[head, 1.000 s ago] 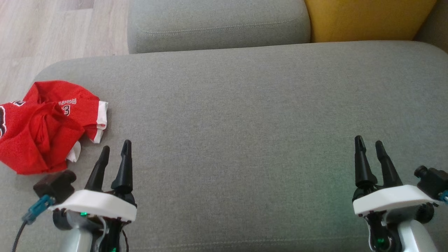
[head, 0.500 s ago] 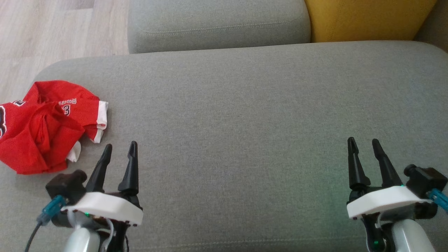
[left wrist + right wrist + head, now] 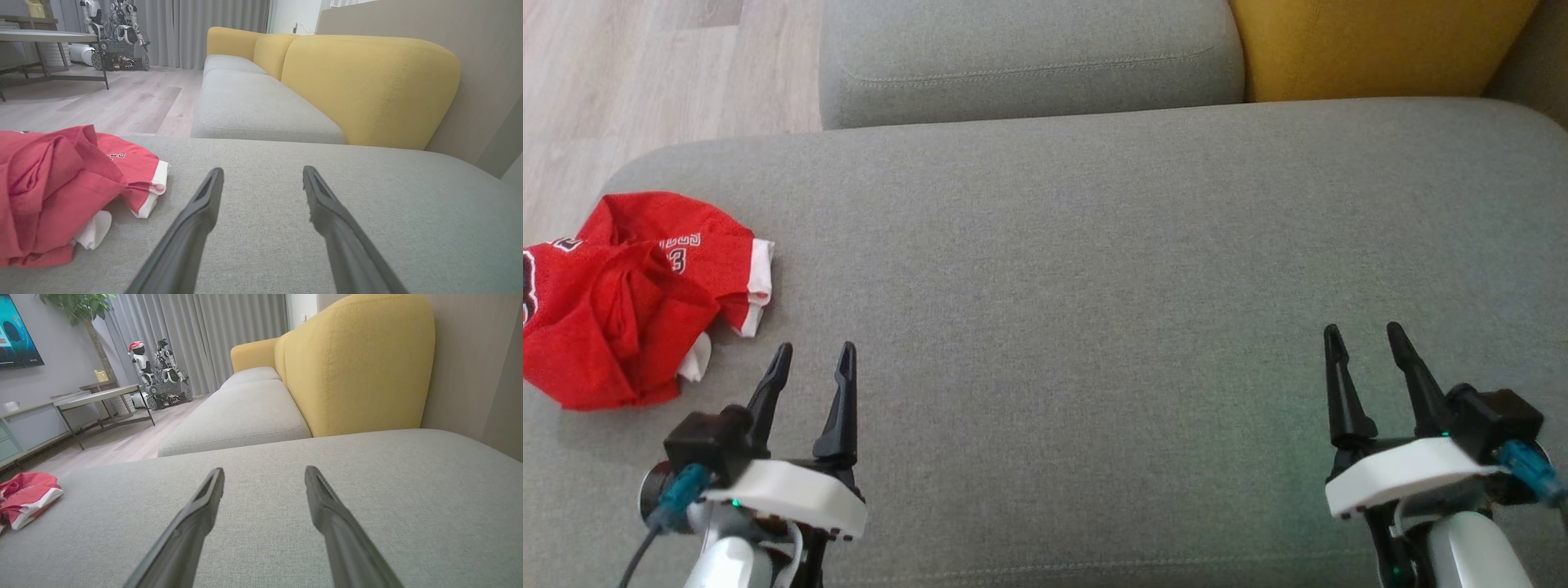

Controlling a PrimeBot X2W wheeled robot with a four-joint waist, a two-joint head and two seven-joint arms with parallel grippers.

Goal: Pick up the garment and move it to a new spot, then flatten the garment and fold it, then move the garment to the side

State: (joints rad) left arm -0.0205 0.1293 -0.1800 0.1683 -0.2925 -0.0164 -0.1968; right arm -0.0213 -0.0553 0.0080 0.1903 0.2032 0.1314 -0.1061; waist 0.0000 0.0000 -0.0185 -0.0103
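Your left fingers (image 3: 840, 400) are spread wide with nothing between them, low over the grey seat cushion (image 3: 1094, 286) at its near left. Your right fingers (image 3: 1339, 384) are parted just as wide and equally empty at the near right, well apart from the left pair. Both pairs point toward the far side of the cushion. The garment (image 3: 629, 302), red with white trim and dark lettering, lies crumpled on the left end of the cushion. It sits just left of your left fingers and a little farther away, not touching them. Its left part is cut off by the edge of the head view. In the left wrist view the garment (image 3: 53, 183) sits left of the finger tips, with a white-edged hem toward them. In the right wrist view it (image 3: 24, 494) is a small heap at the far left. Beyond the seat cushion lie a second grey cushion (image 3: 1029, 57), a yellow backrest (image 3: 1372, 45) at the far right and wooden floor (image 3: 645, 73) at the far left.
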